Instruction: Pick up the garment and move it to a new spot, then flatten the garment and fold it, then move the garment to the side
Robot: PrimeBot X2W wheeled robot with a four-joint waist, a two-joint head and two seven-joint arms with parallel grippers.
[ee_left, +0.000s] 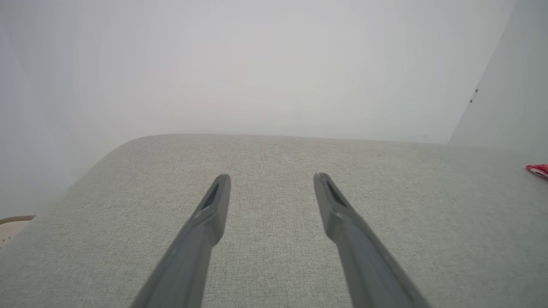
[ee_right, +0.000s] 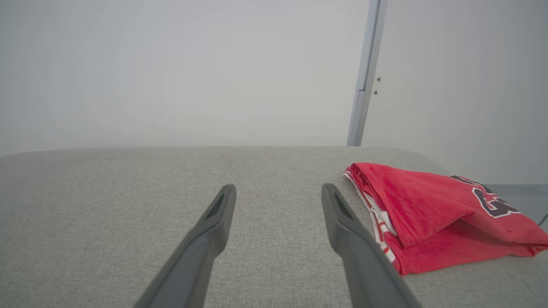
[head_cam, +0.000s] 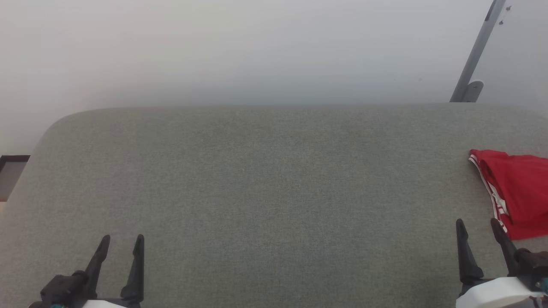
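The folded red jersey [head_cam: 518, 192] lies aside at the tabletop's [head_cam: 257, 179] right edge, likely finished; the left tool [head_cam: 123, 238] and right tool [head_cam: 477, 221] sit spread, empty.

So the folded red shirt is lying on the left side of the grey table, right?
Not quite. The folded red shirt lies on the right side of the grey table, close by the open right gripper. The head view shows this.
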